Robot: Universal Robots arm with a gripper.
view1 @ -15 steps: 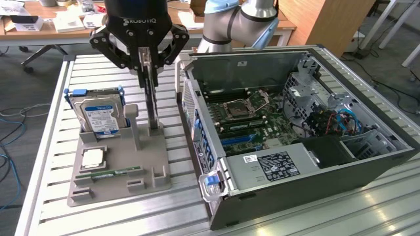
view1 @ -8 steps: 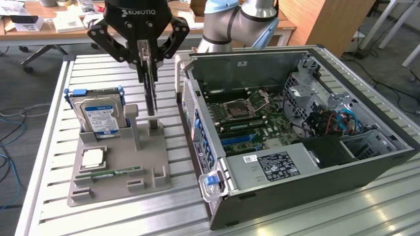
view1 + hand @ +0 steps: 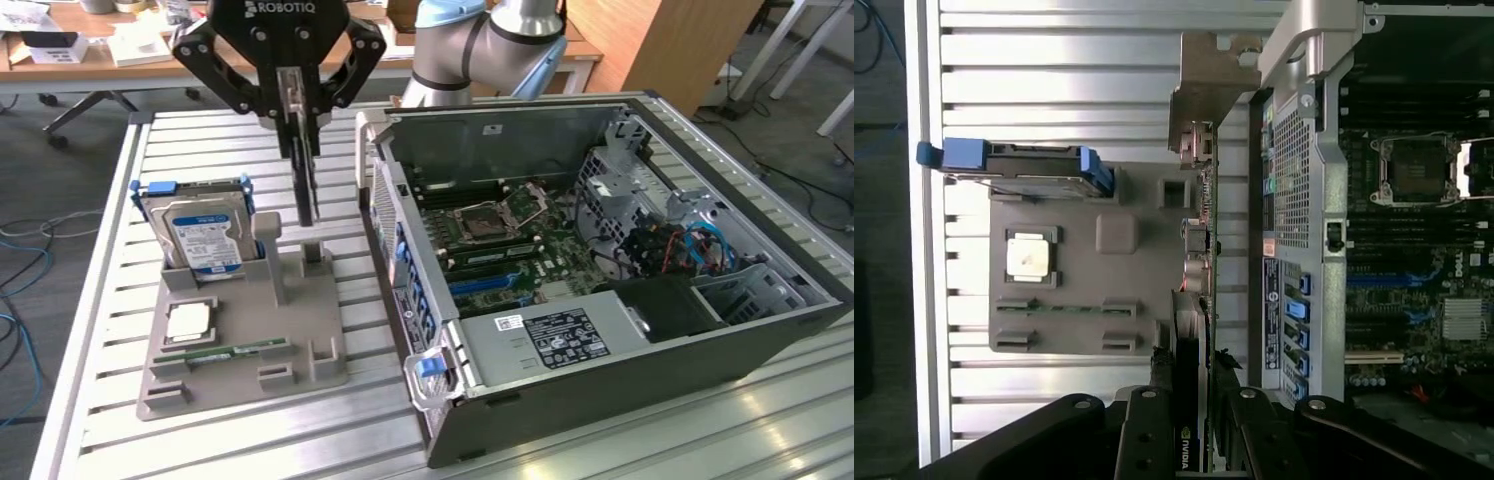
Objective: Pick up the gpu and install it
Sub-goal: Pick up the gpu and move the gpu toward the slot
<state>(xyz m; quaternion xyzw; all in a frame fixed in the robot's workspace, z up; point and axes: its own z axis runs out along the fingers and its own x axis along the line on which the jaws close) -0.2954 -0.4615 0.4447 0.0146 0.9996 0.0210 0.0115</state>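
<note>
Gripper (image 3: 304, 100) pinches gpu (image 3: 307, 175) above slatted table (image 3: 94, 400) — office desks (image 3: 80, 68), seemingly, behind.

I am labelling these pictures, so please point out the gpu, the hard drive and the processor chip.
gpu (image 3: 308, 180): exterior view, lower half of the dark card.
hard drive (image 3: 211, 245): exterior view, its blue-and-white label.
processor chip (image 3: 1030, 256): wrist view, its pale metal lid.

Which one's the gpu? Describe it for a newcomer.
At the exterior view's left of the open PC case sits a grey holder. Above it the gripper clamps the gpu: a thin dark card hanging edge-on, unlike the blue-labelled drive standing in the holder.
</note>
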